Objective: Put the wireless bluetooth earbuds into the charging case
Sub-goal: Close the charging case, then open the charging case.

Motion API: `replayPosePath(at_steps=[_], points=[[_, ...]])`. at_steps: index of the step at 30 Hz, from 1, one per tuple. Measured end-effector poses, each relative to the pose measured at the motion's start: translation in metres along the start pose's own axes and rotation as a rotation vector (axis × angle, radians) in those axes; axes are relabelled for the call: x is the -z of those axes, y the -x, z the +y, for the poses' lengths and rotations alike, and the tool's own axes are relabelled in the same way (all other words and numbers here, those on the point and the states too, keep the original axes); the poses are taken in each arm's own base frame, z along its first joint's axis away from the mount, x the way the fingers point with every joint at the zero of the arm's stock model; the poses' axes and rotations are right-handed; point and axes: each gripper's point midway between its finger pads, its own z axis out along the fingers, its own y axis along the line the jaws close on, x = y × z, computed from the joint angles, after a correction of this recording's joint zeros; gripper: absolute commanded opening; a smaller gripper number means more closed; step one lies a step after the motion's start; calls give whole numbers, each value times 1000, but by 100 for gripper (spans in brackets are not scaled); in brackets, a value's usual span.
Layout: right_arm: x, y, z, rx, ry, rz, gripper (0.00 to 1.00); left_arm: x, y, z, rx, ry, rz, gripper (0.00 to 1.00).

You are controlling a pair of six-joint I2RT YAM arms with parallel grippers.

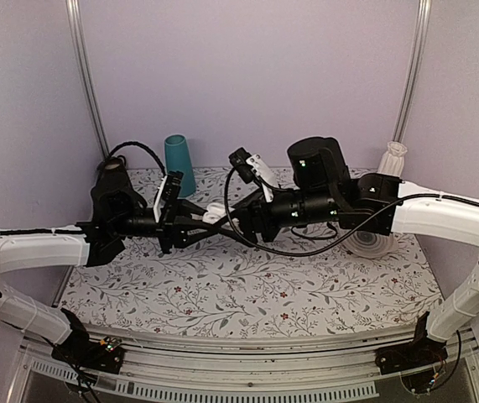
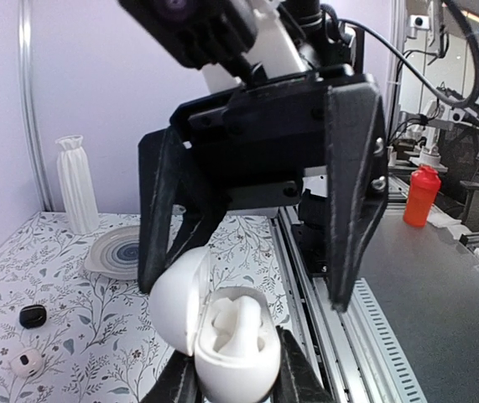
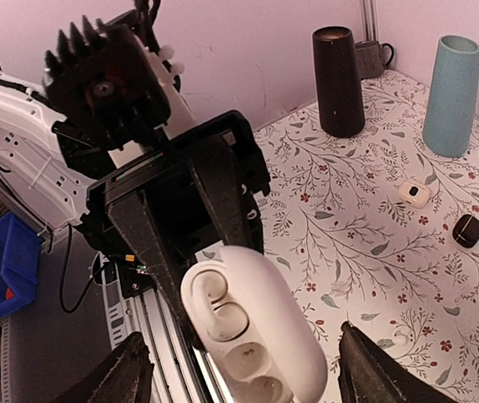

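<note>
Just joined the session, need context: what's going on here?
The left pincer holds the white charging case in mid-air, lid open. The right pincer is open, straddling the case without touching it. One earbud looks seated inside; the second I can't make out.

Robotics lab: aluminium rail [image 1: 247, 361], grey workbench [image 2: 424, 294], blue parts bin [image 3: 4, 260].

A teal cup [image 1: 179, 164] and a dark cylinder [image 3: 338, 81] stand at the back of the floral cloth [image 1: 247, 285]. A white vase [image 2: 77, 195] stands beside a plate [image 2: 96, 260].
</note>
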Motion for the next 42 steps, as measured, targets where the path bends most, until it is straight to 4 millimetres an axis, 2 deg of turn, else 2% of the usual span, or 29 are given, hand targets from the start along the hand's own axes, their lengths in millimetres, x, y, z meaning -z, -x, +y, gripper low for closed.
replayPosePath(at_steps=[7, 11, 13, 15, 19, 24, 28, 31, 42], points=[[21, 11, 0, 12, 13, -51, 77, 9, -4, 20, 35, 92, -6, 0], [32, 18, -19, -21, -25, -83, 76, 19, -6, 34, 51, 170, -7, 0], [35, 20, -36, -48, -58, -92, 74, 25, -4, 38, 49, 202, -15, 0], [35, 17, -51, -83, -87, -88, 74, 32, 1, 40, 43, 228, -27, 0], [25, 10, -64, -116, -93, -71, 76, 37, 8, 38, 33, 236, -44, 0], [1, -3, -49, -99, -41, -24, 79, 36, 8, 31, 49, 197, -42, 0], [-14, 1, -24, -43, 9, -17, 79, 35, 8, 24, 65, 153, -40, 0], [-17, 4, -15, -26, 24, -21, 78, 33, 6, 19, 76, 115, -37, 0], [-16, 16, -38, -52, -65, -56, 78, 29, 3, 1, 85, 3, -25, 0]])
